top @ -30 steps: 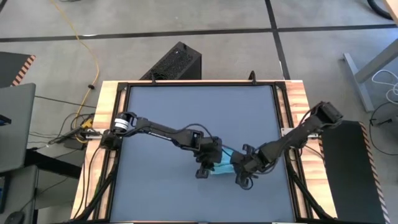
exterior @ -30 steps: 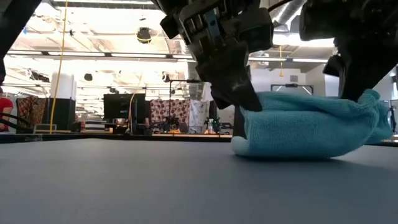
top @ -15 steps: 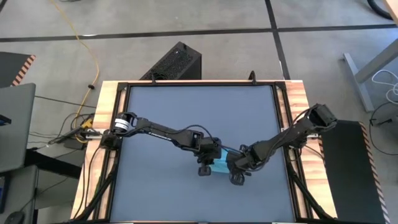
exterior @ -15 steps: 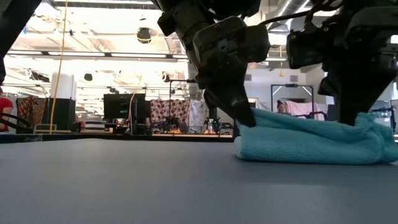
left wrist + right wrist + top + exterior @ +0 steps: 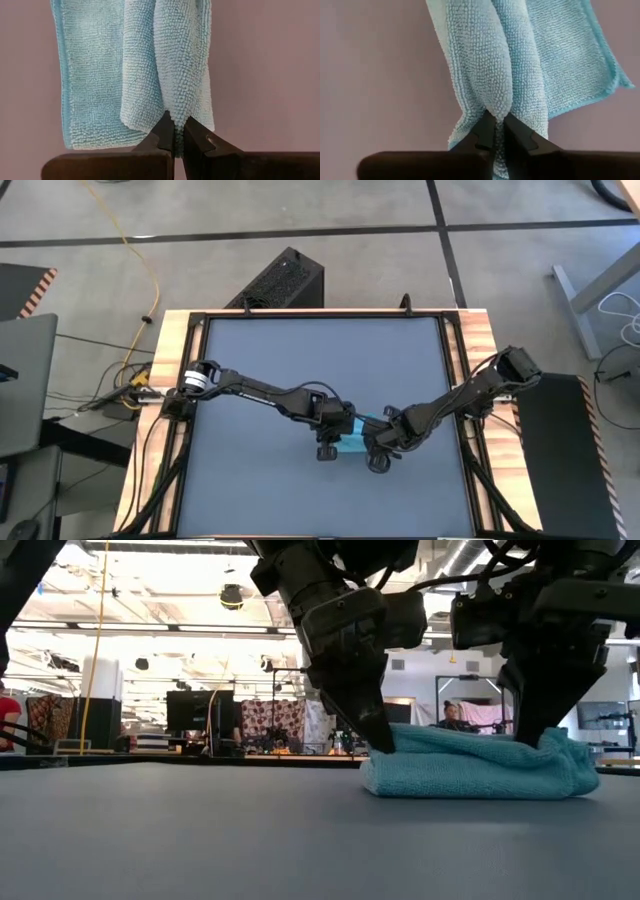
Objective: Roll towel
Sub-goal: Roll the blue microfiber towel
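Observation:
The sky-blue towel [image 5: 356, 442] lies bunched in a short, low bundle on the dark grey table [image 5: 300, 370], right of centre and toward the near edge. In the low view the towel [image 5: 470, 768] rests flat on its underside. My left gripper [image 5: 331, 443] stands at its left end and my right gripper [image 5: 379, 455] at its right end. Both point steeply down and both are shut on the cloth. Each wrist view shows a raised ridge of folded towel [image 5: 165, 60] [image 5: 495, 60] running away from the fingers, with a flat layer beside it. My left gripper [image 5: 177, 120] pinches the end of the raised fold [image 5: 171, 111] between its two fingers, at the towel's left end. It comes from above, slanting, with the fingers [image 5: 378, 732] along the ridge. The towel lies on the table. My right gripper [image 5: 496, 117] pinches the end of the same raised fold [image 5: 495, 109] between its two fingers, at the towel's right end. Its fingers [image 5: 530, 730] come steeply from above. The cloth rests on the table and bulges slightly beside them [image 5: 572, 755].
A wooden frame [image 5: 170, 410] borders the table. A black box [image 5: 280, 280] stands on the floor beyond the far edge. Bare tabletop lies to the left and far side of the towel. A person [image 5: 455, 716] shows far off in the room.
My right gripper has moved toward the table's left edge and a little down, toward my left gripper. My left gripper has shifted across and a little down. The towel's right end has come down and inward, so the bulging bundle is now shorter and lower.

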Controlling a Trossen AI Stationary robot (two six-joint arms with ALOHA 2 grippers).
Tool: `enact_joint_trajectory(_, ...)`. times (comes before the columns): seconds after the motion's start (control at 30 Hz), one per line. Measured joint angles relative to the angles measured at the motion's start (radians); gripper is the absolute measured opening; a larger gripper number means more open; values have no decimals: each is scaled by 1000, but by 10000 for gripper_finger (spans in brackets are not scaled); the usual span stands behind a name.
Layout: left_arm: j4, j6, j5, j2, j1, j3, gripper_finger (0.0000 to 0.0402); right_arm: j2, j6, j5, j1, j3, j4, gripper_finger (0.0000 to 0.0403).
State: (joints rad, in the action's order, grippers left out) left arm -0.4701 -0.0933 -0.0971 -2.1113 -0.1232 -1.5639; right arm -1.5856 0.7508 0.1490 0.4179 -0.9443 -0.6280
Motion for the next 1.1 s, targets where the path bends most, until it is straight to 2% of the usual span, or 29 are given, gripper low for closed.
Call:
enact_joint_trajectory(0.13, -2, 3, 7, 0, -1, 0, 0, 3, 0, 23, 0, 0, -2, 96)
enact_joint_trajectory(0.33, -4, 11, 36, 0, -1, 0, 0, 4, 1, 31, -2, 0, -5, 196)
enact_joint_trajectory(0.5, 16, 26, 2, -1, -2, 0, 12, 5, 46, 51, -1, 0, -38, 262)
enact_joint_trajectory(0.7, 5, 53, 5, -1, -2, 0, 68, 5, 62, 70, -2, 0, -88, 275)
enact_joint_trajectory(0.93, -23, 47, 11, 2, -2, 0, 145, 5, 61, 143, -2, 0, -105, 275)
enact_joint_trajectory(1.1, -50, 34, 64, 28, -3, 0, 180, 5, 18, 166, -11, 0, -117, 275)
